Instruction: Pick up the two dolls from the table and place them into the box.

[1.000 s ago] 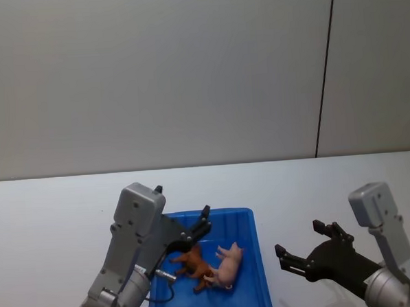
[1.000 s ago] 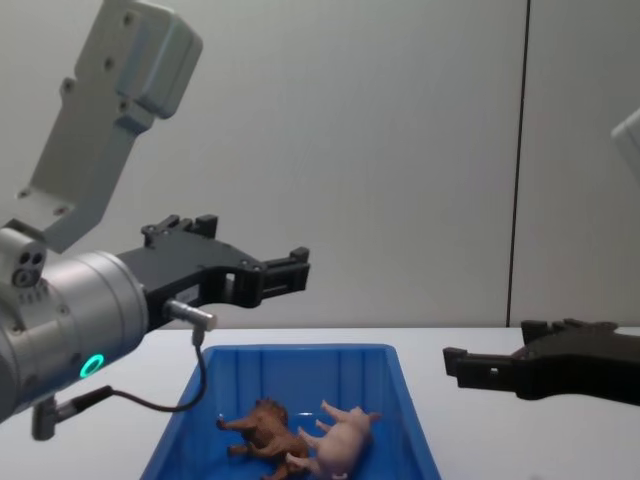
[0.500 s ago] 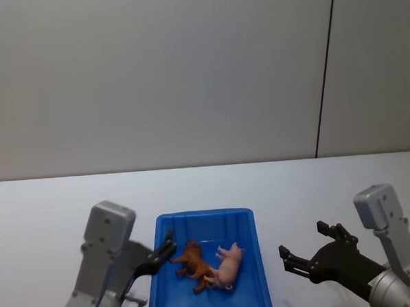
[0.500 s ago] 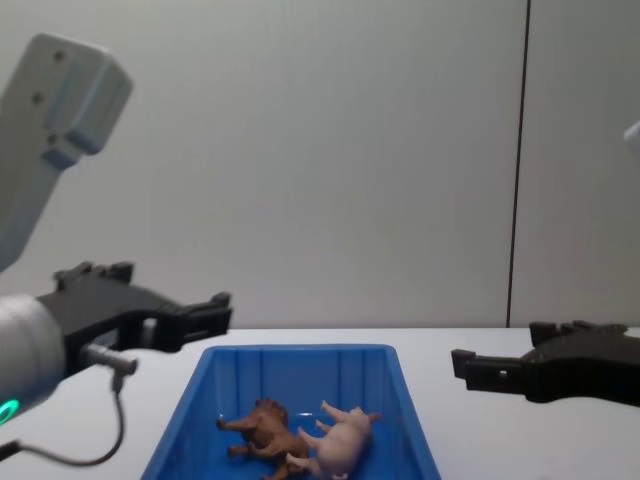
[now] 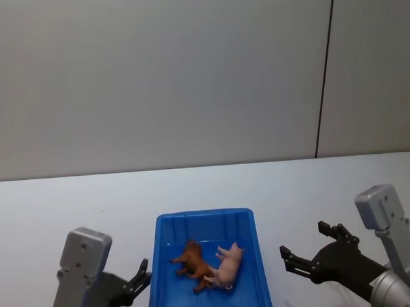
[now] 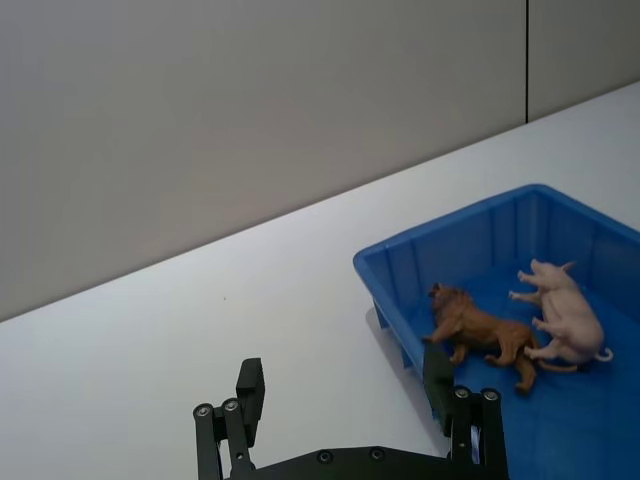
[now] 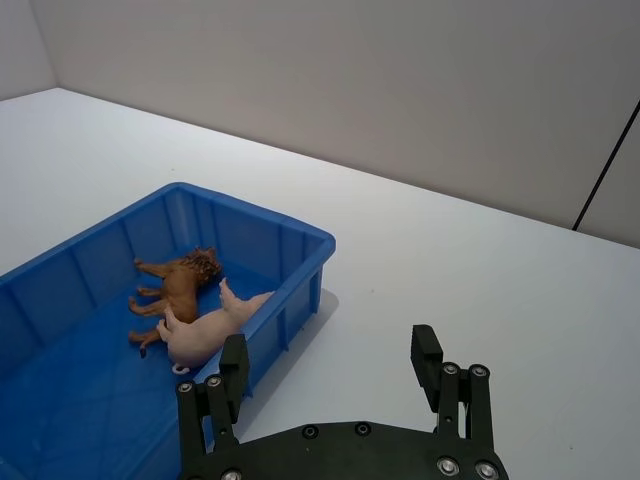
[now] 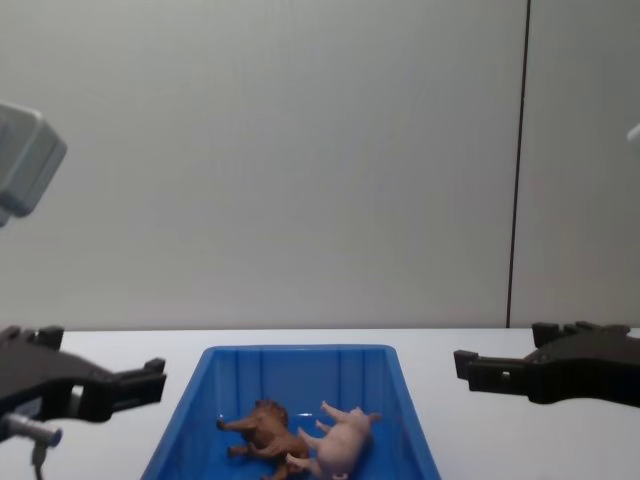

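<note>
A: Where does the left hand (image 5: 141, 277) sit compared with a second ago?

B: It has pulled back out of the blue bin (image 5: 160, 279). A second ago it hung over the bin's left side just above the lion; half a second ago it was at the bin's left rim. In the head view it is now low over the white bench (image 5: 70, 202), just left of the bin. Its fingers (image 6: 249, 385) are spread wide and hold nothing.

A: And the two figurines?

B: Unmoved. The reddish-brown lion (image 5: 192, 260) lies on the bin floor, left of the pale pink pig (image 5: 229, 263), and the two touch near their hind legs. Both lie on their sides.

A: Anything different on the right?

B: Hardly. The right hand (image 5: 307, 248) hovers over the bench to the right of the bin, apart from it, as it did a second ago. Its fingers (image 7: 427, 363) are wide apart and empty.
</note>
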### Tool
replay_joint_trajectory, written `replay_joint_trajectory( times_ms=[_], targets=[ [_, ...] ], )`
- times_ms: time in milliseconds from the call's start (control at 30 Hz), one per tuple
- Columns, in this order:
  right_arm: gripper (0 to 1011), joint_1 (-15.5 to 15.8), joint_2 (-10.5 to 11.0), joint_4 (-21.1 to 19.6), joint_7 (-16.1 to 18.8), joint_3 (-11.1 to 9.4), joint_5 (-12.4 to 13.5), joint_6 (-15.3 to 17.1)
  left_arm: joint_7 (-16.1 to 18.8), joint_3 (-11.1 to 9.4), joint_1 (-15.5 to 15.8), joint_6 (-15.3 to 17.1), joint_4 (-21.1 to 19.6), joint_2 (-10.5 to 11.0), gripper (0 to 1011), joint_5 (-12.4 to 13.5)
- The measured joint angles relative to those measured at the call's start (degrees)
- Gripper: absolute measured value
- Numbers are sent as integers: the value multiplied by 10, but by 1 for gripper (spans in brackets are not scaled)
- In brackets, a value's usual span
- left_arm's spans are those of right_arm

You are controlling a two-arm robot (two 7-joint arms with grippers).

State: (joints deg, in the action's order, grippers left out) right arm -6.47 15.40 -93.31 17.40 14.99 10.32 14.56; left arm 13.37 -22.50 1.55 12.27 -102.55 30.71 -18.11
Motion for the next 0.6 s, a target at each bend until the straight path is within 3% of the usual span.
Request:
replay_joint_trajectory(
  times_ms=[600],
  targets=[
    [1001,1,1,0,0,0,0,0,-28,13,-34,6,21,25,1002,-32]
  ],
)
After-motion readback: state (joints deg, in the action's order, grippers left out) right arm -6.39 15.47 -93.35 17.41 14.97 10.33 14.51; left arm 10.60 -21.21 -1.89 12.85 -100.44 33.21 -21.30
